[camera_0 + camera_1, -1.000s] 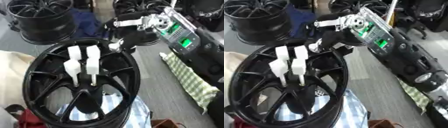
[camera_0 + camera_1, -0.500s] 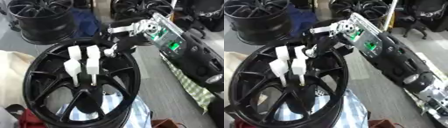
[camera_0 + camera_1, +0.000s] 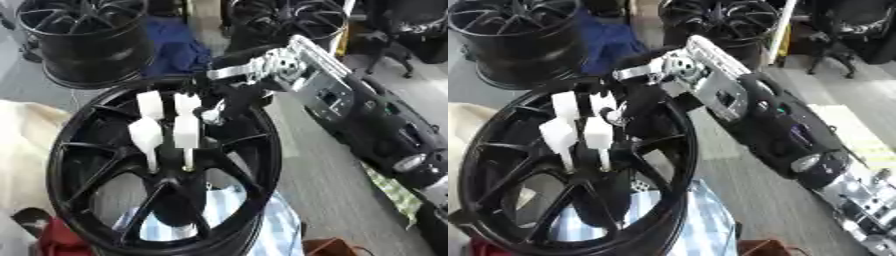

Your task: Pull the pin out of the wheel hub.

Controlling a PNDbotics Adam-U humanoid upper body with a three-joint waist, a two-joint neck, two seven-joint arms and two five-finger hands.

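Reach phase — right robot hand (image 3: pixel 229 102) sits over the wheel hub (image 3: pixel 166 165) rim at about 1 o'clock, just beside the right-hand white pin (image 3: pixel 185 131); three other white pins stand beside and in front of it. All four pins are seated in the hub centre, upright, white blocks on top. Can't tell whether the fingers are spread or curled (dark on dark), and contact with the pin isn't clear. Next, I'd say: close on the block of the back right pin, then draw straight along its axis — no side load. Left robot hand not visible.
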